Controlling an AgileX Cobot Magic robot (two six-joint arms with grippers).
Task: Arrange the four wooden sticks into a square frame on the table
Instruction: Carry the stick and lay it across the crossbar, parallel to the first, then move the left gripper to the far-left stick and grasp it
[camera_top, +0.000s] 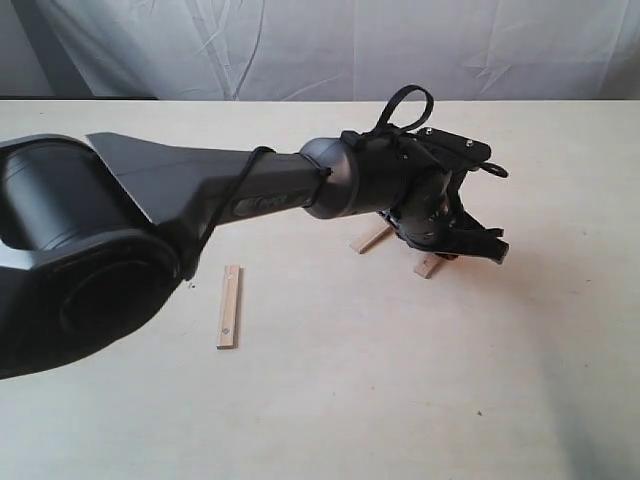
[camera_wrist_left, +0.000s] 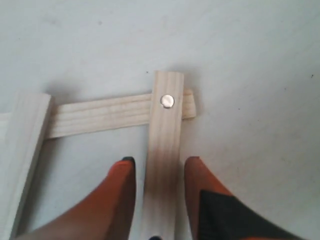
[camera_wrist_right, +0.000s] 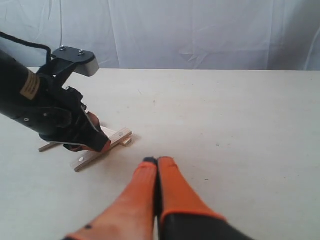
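Three wooden sticks lie together under my left gripper (camera_top: 455, 245). In the left wrist view a stick (camera_wrist_left: 165, 135) with a metal dot near its end lies over a cross stick (camera_wrist_left: 100, 115), and a third stick (camera_wrist_left: 25, 145) crosses at the other end. My left gripper (camera_wrist_left: 160, 160) is open and straddles the dotted stick, with a small gap on each side. The fourth stick (camera_top: 229, 306) lies alone on the table (camera_top: 400, 400), far to the left. My right gripper (camera_wrist_right: 157, 161) is shut and empty, well above the table, short of the group of sticks (camera_wrist_right: 100, 151).
The left arm (camera_top: 200, 190) reaches across the middle of the table and hides most of the stick group; only two stick ends (camera_top: 372, 238) (camera_top: 430, 265) show there. A white cloth backdrop (camera_top: 320, 45) hangs behind the table's far edge.
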